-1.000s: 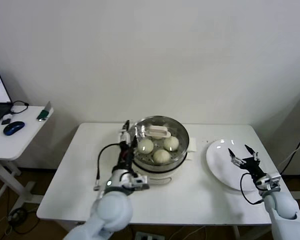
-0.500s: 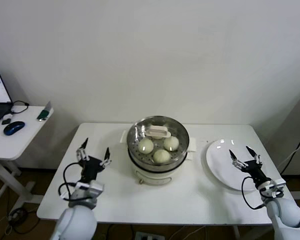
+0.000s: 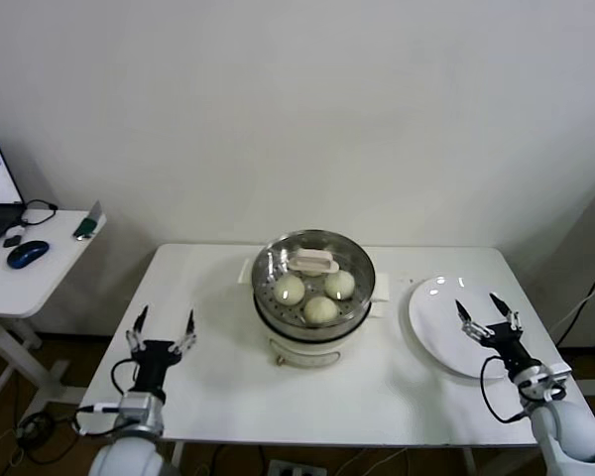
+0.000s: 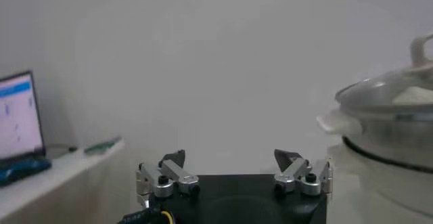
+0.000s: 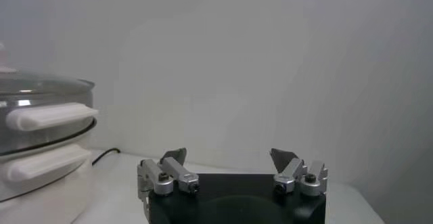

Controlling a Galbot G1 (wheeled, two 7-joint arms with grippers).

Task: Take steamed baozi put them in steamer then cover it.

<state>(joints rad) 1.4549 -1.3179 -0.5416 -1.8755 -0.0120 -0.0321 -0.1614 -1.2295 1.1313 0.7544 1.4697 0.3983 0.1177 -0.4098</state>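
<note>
The desk (image 3: 397,382) is seen from above, with the steamer (image 3: 314,297) standing at its middle. The cover (image 3: 315,263) is set on the steamer, its bar handle toward the back. Three baozi (image 3: 321,309) are seen through the glass on the tray; a fourth cannot be made out. A white plate (image 3: 438,307) lies on the desk to the right of the steamer, apart from it. The left hand (image 3: 162,324) is held over the desk's left edge, well apart from the steamer, with its fingers spread and nothing between them. The right hand (image 3: 487,309) is held over the plate's near right part, fingers likewise spread and empty, the steamer well to its left.
</note>
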